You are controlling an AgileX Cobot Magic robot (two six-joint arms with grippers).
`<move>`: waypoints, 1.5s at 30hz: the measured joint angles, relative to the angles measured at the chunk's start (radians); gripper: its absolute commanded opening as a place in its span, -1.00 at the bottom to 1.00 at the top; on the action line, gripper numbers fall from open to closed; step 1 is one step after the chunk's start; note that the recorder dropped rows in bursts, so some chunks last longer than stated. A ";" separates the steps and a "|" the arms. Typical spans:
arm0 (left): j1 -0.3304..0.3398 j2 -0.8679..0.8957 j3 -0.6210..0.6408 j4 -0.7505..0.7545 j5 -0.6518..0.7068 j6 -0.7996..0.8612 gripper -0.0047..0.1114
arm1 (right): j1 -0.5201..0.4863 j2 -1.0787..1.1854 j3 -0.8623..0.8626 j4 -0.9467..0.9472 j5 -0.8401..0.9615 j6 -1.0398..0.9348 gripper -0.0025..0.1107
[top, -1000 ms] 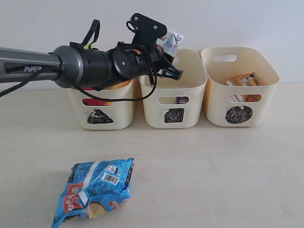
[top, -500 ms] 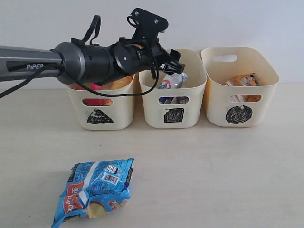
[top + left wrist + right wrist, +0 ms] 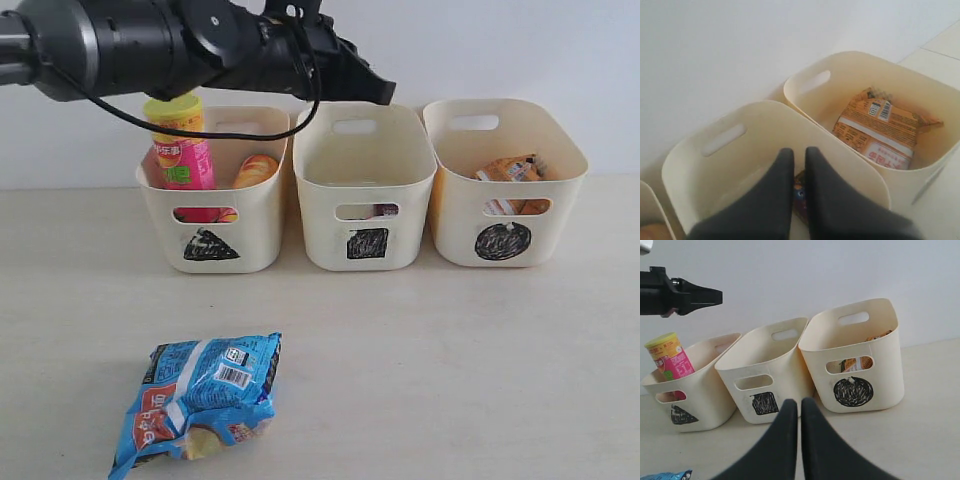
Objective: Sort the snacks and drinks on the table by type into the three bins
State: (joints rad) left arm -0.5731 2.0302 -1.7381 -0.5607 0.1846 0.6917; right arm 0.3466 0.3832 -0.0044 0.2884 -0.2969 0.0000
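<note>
Left gripper (image 3: 799,151): closed, the two dark fingers nearly touching, nothing gripped; it hangs in the air over the square bin (image 3: 325,190), tips aimed down into it in the left wrist view.
Left arm (image 3: 150,40): black, reaches in from the left of the exterior view and passes over the triangle bin (image 3: 250,225); its tip ends above the square bin.
Right gripper (image 3: 799,404): also closed, fingers side by side, empty; sits low in front of the row, pointing between the square and circle bins; not seen in the exterior view.
Square bin: middle of the row, black scribbled square on the front; a dark carton (image 3: 384,211) shows through the front handle slot, low inside; cannot tell whether a second carton is in there.
Triangle bin: left end, just beside the square bin; holds one canister and a bread-like item.
Pink-red canister (image 3: 182,160): upright at the bin's left side, yellow lid above the rim.
Orange-brown bread-like item: tilted, beside the pink-red canister, mostly below the rim.
Circle bin: right end of the row.
Orange-brown bag (image 3: 512,168): inside the circle bin, leaning toward its right wall.
Blue-white bag (image 3: 200,392): lies flat on the table (image 3: 450,350), front left, well apart from the bins and from both grippers.
Wall (image 3: 520,50): plain white, behind the bins.
</note>
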 measured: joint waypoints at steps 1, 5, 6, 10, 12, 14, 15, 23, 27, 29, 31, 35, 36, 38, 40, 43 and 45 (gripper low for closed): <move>0.006 -0.017 0.010 0.000 0.026 -0.013 -0.85 | 0.000 0.000 0.000 0.000 0.000 0.000 -0.96; 0.026 -0.142 0.148 0.000 0.041 -0.056 -0.85 | 0.000 0.000 0.000 0.000 0.000 0.000 -0.96; 0.027 -0.216 0.237 0.000 0.008 -0.063 -0.85 | 0.000 0.000 0.000 0.000 0.000 0.000 -0.96; 0.027 -0.379 0.430 0.000 -0.095 -0.083 -0.85 | 0.000 0.000 0.000 0.000 0.002 0.000 -0.96; 0.027 -0.516 0.589 -0.001 -0.193 -0.103 -0.85 | 0.000 0.000 0.000 0.000 0.002 0.000 -0.96; 0.027 -0.683 0.764 -0.012 -0.303 -0.143 -0.85 | 0.000 0.000 0.000 0.000 0.002 0.000 -0.96; 0.027 -0.729 0.809 -0.015 -0.334 -0.157 -0.85 | 0.000 0.000 0.000 0.000 0.002 0.000 -0.96; 0.027 -1.227 1.237 -0.022 -0.561 -0.326 -0.85 | 0.000 0.000 0.000 0.000 0.007 0.015 -0.96; 0.027 -1.372 1.349 -0.024 -0.600 -0.390 -0.85 | 0.000 0.000 0.000 0.000 -0.001 0.028 -0.96; 0.027 -1.421 1.399 -0.024 -0.623 -0.413 -0.85 | 0.000 0.000 0.000 -0.009 -0.018 0.049 -0.96; 0.027 -1.452 1.447 -0.024 -0.642 -0.423 -0.85 | 0.000 0.000 0.000 -0.045 -0.044 0.092 -0.96; 0.027 -1.491 1.540 -0.026 -0.692 -0.457 -0.85 | 0.017 0.000 0.000 -0.225 -0.151 0.275 -0.96; 0.027 -1.500 1.558 -0.026 -0.705 -0.471 -0.85 | 0.024 0.000 0.000 -0.275 -0.175 0.319 -0.96; 0.027 -1.527 1.600 -0.014 -0.737 -0.500 -0.85 | 0.031 0.005 -0.008 -0.394 -0.214 0.422 -0.96; 0.027 -1.554 1.628 0.008 -0.759 -0.528 -0.85 | 0.033 0.034 -0.038 -0.486 -0.233 0.496 -0.96; 0.027 -1.594 1.664 0.046 -0.792 -0.560 -0.85 | 0.033 0.121 -0.117 -0.595 -0.263 0.580 -0.96; 0.027 -1.608 1.685 0.063 -0.804 -0.574 -0.85 | 0.033 0.202 -0.173 -0.652 -0.290 0.611 -0.96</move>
State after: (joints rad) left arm -0.5463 0.4222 -0.0533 -0.4977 -0.6198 0.1174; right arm 0.3795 0.5851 -0.1771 -0.3641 -0.5869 0.6106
